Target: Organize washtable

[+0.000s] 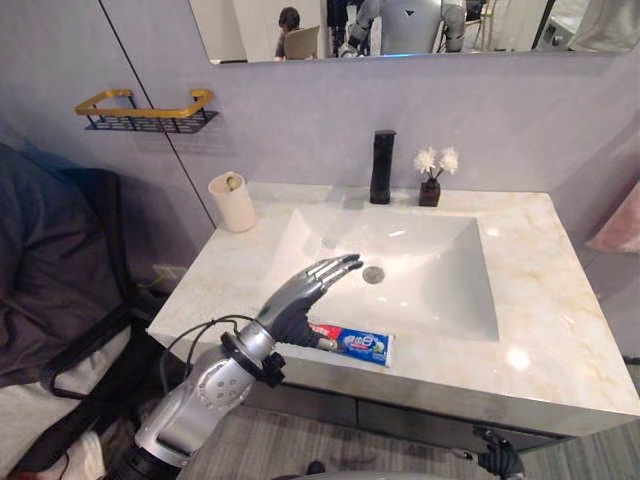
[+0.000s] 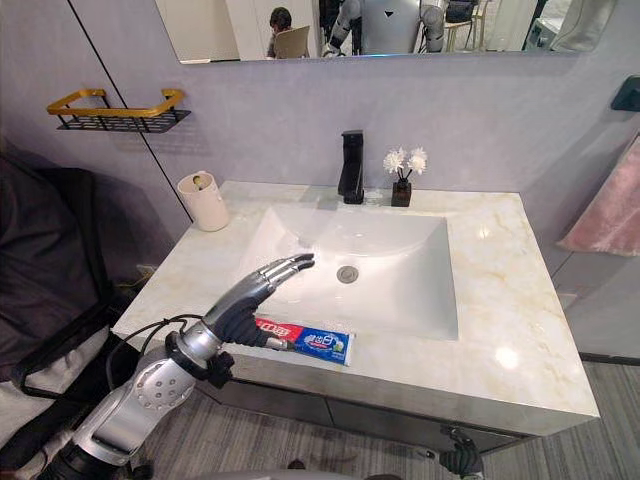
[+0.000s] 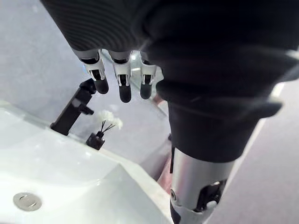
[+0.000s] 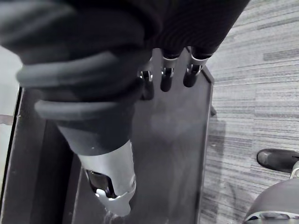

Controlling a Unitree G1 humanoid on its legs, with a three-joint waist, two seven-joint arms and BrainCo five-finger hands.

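Observation:
A red, white and blue toothpaste tube (image 1: 352, 343) lies flat on the front rim of the marble washtable (image 1: 560, 300), just before the white sink (image 1: 420, 290). My left hand (image 1: 298, 297) hovers over the tube's left end, open, its fingers stretched straight out over the basin. Its thumb points down at the tube's red end. In the left wrist view those fingers (image 3: 123, 84) reach out roughly level above the sink. My right hand (image 4: 166, 74) hangs open beside a dark cabinet front, holding nothing.
A cream cup (image 1: 232, 203) stands at the back left corner. The black faucet (image 1: 381, 167) and a small vase of white flowers (image 1: 432, 178) stand behind the sink. A gold wall rack (image 1: 148, 109) hangs at left; a pink towel (image 2: 606, 215) hangs at right.

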